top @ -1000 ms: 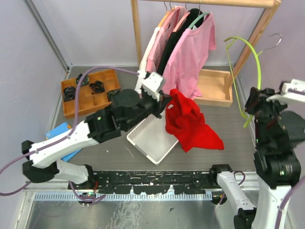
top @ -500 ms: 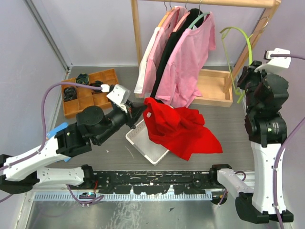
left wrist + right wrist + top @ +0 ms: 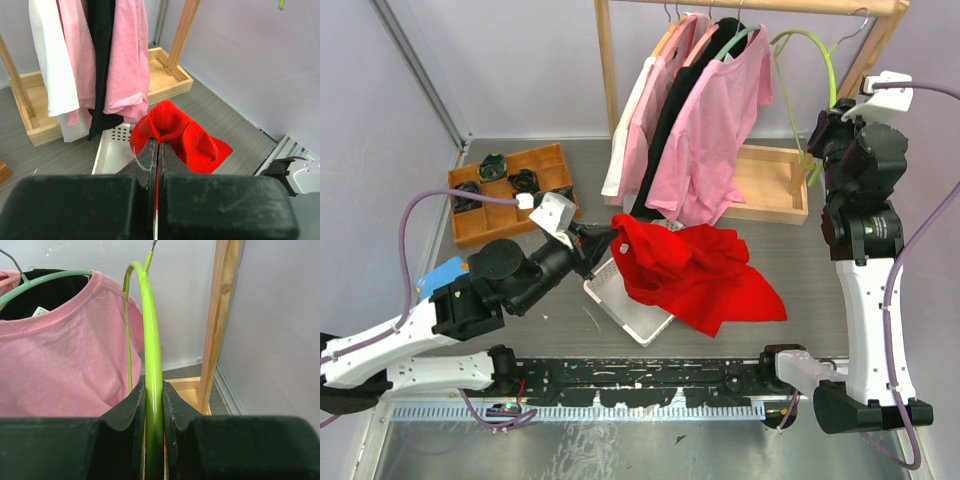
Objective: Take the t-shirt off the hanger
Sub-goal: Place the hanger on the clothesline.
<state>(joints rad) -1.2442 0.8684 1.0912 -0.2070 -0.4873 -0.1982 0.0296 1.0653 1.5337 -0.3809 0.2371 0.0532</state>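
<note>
- A small white tag (image 3: 624, 244) sits on the red cotton t-shirt (image 3: 698, 278) near the pinched edge; its print is too small to read.
- In the right wrist view a white neck label (image 3: 40, 311) shows inside the collar of a pink t-shirt (image 3: 65, 370); it is also unreadable.
- The bench (image 3: 820, 290) is a grey, wood-grained surface, enclosed by pale lilac walls (image 3: 520, 70).
- A black slotted rail (image 3: 650, 375) runs along the bottom of the top view.
- A light wooden clothes rail (image 3: 606, 70) stands at upper centre, carrying white (image 3: 625, 130), black (image 3: 680, 90) and pink garments.
- A shallow wooden tray (image 3: 770, 180) lies at the foot of the clothes rail.
- An orange compartment tray (image 3: 495, 215) at left holds small black items.
- A blue flat piece (image 3: 445, 272) lies below the orange tray.
- The red t-shirt is off its hanger, crumpled at the centre of the frame. Its left part lies over the white perforated plastic basket (image 3: 620, 305) and its right part is spread on the bench.
- The left hand (image 3: 603, 243) is closed tight, pinching a fold at the shirt's upper left edge.
- The right hand (image 3: 817, 140), at upper right, is clamped narrowly on the lime-green plastic hanger (image 3: 810, 45). The hanger is bare and rises beside the pink t-shirt.
</note>
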